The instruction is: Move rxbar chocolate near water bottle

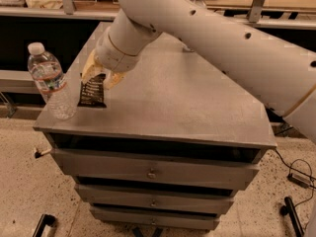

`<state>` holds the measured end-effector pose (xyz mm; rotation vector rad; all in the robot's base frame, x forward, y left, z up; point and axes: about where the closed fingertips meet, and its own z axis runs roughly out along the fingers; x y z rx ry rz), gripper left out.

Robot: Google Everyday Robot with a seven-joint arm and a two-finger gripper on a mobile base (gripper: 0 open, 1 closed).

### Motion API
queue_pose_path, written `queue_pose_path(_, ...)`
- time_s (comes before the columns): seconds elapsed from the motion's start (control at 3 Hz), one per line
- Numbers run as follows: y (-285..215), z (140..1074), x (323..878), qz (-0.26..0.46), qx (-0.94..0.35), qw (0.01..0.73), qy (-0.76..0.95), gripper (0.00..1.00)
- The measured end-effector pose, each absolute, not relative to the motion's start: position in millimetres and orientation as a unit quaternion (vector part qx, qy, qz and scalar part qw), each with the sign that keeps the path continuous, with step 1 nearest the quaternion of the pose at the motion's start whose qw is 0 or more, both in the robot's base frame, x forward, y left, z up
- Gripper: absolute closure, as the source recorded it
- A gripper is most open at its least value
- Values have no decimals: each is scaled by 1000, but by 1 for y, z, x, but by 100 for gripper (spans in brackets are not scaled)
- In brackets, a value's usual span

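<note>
"Gripping anything, that gripper [100, 77]?"

"It's letting go of the bar [93, 93] at its top end, fingers [90, 66] opening on either side, and the bar is upright, lower edge seemingly touching the cabinet [197, 107] top."

"Where is it sitting?"

"Just beside the bottle [49, 80], which is standing at the left front corner. I'm judging it in the midst of release."

"And around?"

"Grey drawers [153, 169] are facing us; speckled floor [24, 191], shelving [64, 6] running behind."

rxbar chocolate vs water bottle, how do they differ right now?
The rxbar chocolate is flat and black; the water bottle is clear, ribbed, white-capped. The bottle stands upright and free; the bar is being let go at its top end by the claw, beside it. The bottle is taller. Both are at one front corner of the cabinet top.
</note>
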<state>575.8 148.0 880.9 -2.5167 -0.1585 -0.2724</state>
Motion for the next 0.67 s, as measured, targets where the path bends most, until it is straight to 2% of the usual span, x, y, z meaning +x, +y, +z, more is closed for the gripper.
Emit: queue_pose_path(0.67, 142, 874, 583, -103, -951, 287, -57, 20)
